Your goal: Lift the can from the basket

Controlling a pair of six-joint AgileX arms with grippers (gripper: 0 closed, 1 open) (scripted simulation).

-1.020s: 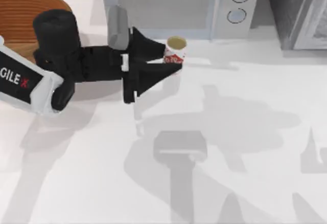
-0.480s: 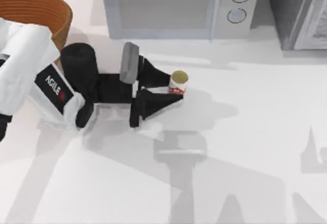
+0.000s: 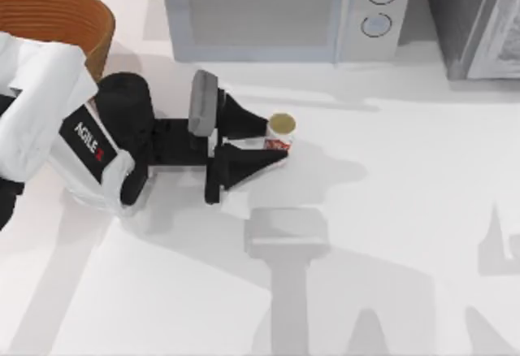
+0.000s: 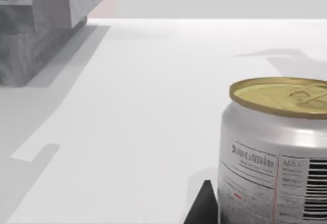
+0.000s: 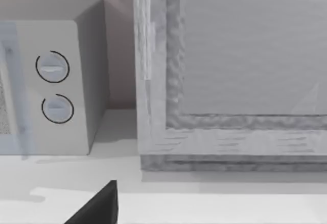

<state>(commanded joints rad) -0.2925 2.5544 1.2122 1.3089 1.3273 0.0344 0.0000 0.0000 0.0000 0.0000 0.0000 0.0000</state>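
In the top view, the small white cylindrical can with red markings and a dull gold top [image 3: 280, 132] is seen well outside the large round brown woven wicker basket [image 3: 77, 15] at the far left, pinched between the closed-in fingers of the left pincer [image 3: 272, 140] over the white bench [image 3: 390, 234], near a grey microwave oven [image 3: 284, 10]. In the left wrist view, the can [image 4: 276, 152] is shown close up beside one dark fingertip [image 4: 203, 203]. In the right wrist view, a dark finger [image 5: 97, 206] of the right pincer is seen; its opening cannot be told. The removal from the basket is judged done.
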